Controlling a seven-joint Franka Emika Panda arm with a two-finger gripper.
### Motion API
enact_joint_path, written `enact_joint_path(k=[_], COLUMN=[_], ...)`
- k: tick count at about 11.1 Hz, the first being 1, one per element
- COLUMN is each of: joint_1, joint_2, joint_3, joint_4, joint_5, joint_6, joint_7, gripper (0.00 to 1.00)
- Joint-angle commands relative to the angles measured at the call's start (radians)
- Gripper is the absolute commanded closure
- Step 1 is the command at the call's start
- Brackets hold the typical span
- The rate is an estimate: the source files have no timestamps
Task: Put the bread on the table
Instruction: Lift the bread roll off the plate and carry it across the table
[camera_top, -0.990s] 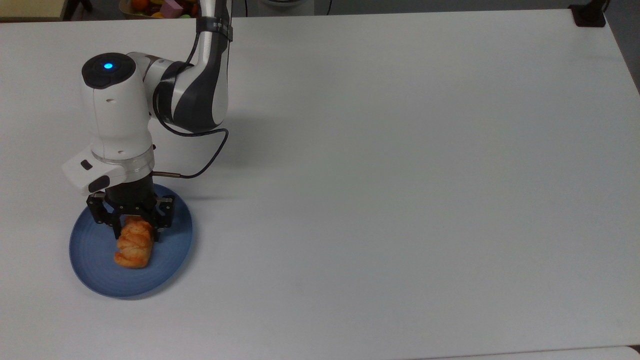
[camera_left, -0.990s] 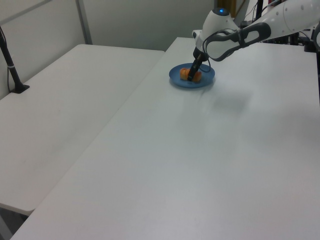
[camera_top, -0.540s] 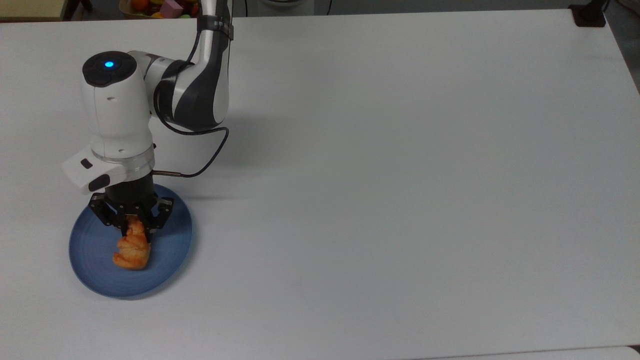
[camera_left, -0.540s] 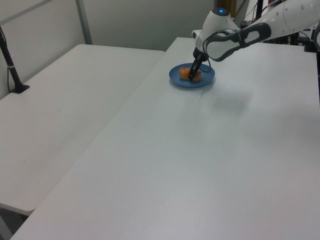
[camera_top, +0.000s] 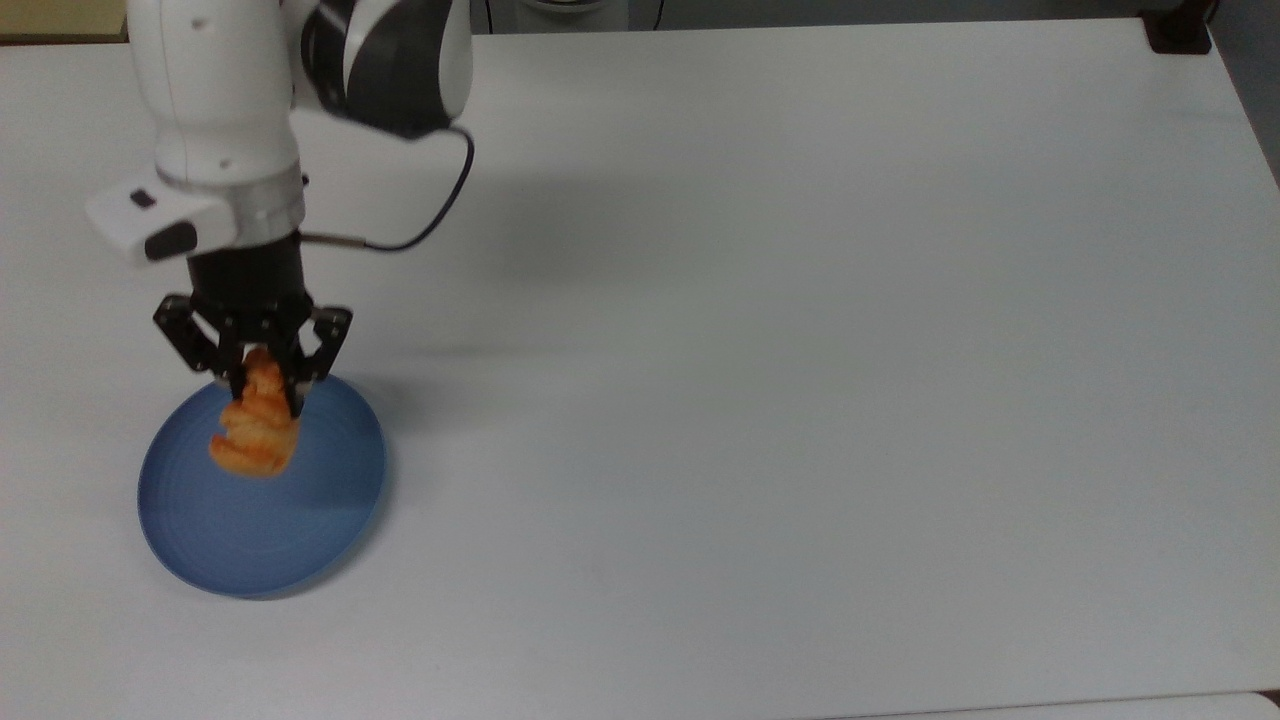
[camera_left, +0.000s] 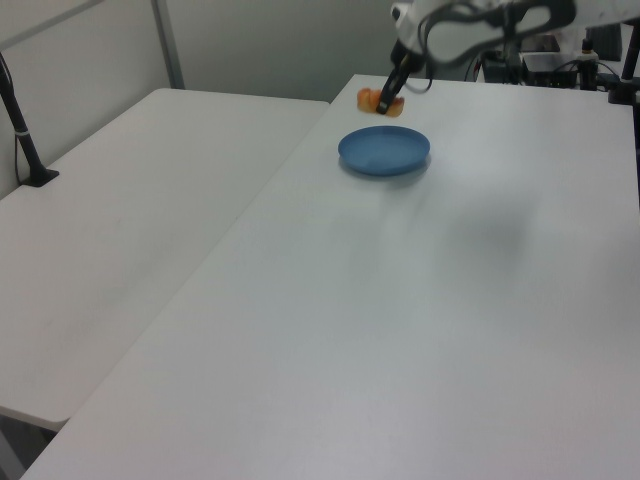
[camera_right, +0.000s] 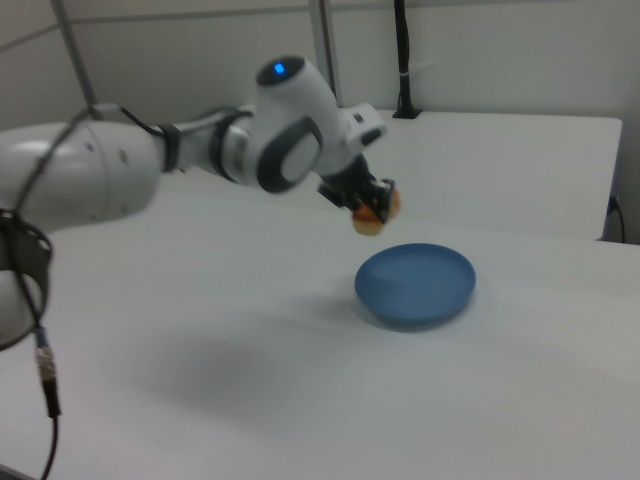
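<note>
Your gripper (camera_top: 266, 392) is clamped on the bread (camera_top: 255, 428), held clear above the blue plate (camera_top: 300, 520). The table (camera_top: 800, 350) around it lies bare.

The table (camera_top: 800, 350) lies bare and wide across the top view's middle and right. The one thing standing on it is the blue plate (camera_top: 300, 520), low and flat near the top view's lower left, directly under the arm (camera_top: 215, 120).
</note>
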Motion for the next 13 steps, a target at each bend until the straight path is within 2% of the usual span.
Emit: enact_joint_path(k=[1, 2, 4, 5, 8, 11, 13], joint_1=[0.076, 0.106, 0.177, 0.195, 0.217, 0.313, 0.321], joint_2=[-0.232, -0.281, -0.419, -0.476, -0.55, -0.601, -0.596], joint_3=[0.003, 0.007, 0.01, 0.035, 0.137, 0.21, 0.336], joint_4=[-0.138, -0.164, -0.294, -0.342, -0.368, -0.46, -0.499], joint_5=[-0.005, -0.005, -0.005, -0.005, -0.001, 0.003, 0.003], joint_6=[-0.247, -0.318, -0.365, -0.401, -0.556, -0.556, -0.538], joint_7=[0.043, 0.045, 0.046, 0.046, 0.113, 0.23, 0.334], gripper=[0.61, 0.61, 0.61, 0.61, 0.61, 0.6, 0.57])
